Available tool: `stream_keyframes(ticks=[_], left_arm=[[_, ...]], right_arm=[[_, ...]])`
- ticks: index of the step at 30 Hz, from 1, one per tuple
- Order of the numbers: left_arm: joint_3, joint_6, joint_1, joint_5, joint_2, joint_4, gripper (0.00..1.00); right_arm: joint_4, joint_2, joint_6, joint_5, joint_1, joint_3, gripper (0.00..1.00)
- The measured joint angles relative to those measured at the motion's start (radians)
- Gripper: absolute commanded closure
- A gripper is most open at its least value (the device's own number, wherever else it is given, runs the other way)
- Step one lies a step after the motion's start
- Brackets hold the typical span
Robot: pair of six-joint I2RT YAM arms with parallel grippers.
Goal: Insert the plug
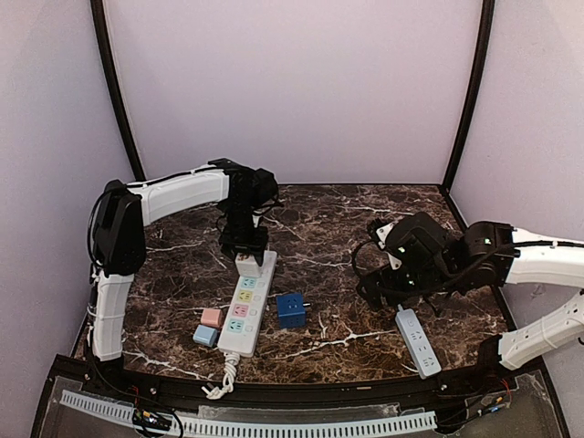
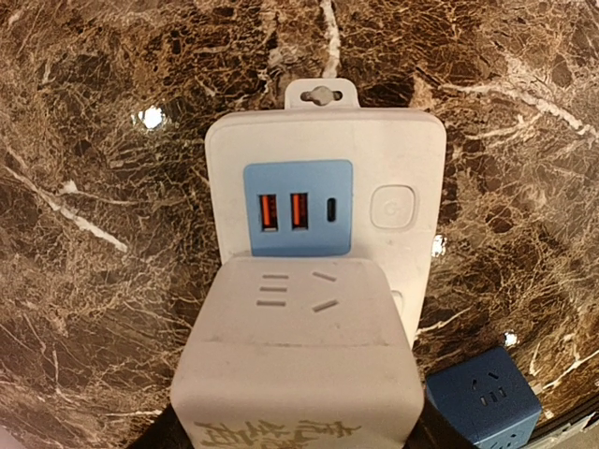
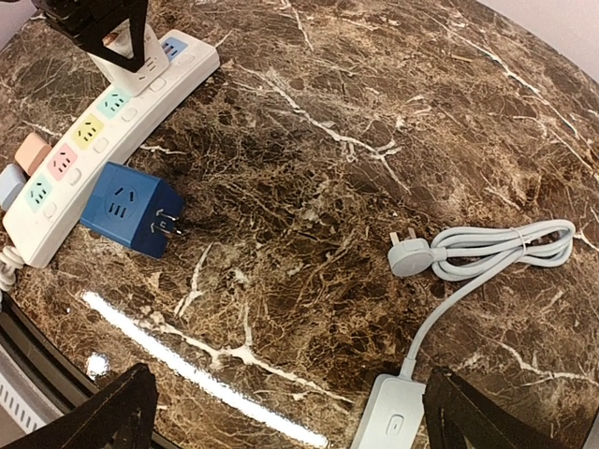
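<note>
- Top external view: the left gripper (image 1: 245,246) is clamped on the white cube plug (image 1: 247,265), which is at the 12 o'clock end of the white power strip (image 1: 246,308). A blue cube (image 1: 291,310) lies at the strip's 3 o'clock. The right gripper (image 1: 383,290) hangs at 12 o'clock of a small strip (image 1: 418,339).
- Left wrist view: the plug covers the socket at 6 o'clock of the blue USB panel (image 2: 298,208). Whether it is fully seated cannot be told.
- Right wrist view: the right fingers (image 3: 103,416) stand wide apart and empty. A coiled cable (image 3: 505,245) lies at 3 o'clock.
</note>
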Motion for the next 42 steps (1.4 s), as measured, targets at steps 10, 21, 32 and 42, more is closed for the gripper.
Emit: stream_keyframes(ticks=[10,21,32,42], left_arm=[[0.025,-0.035,-0.002,-0.013,0.019,-0.024,0.99],[0.043,-0.104,-0.012,-0.042,0.042,-0.042,0.99],[0.052,-0.073,-0.017,-0.047,0.050,-0.050,0.99],[0.039,-0.093,-0.018,-0.048,0.047,-0.039,0.99]], right_arm=[[0.002,0.011,0.011,0.000,0.000,0.002,0.01],[0.003,0.005,0.028,0.000,0.000,0.002,0.01],[-0.001,-0.010,0.033,0.000,0.000,-0.006,0.01],[-0.002,-0.027,0.055,0.000,0.000,-0.012,0.01]])
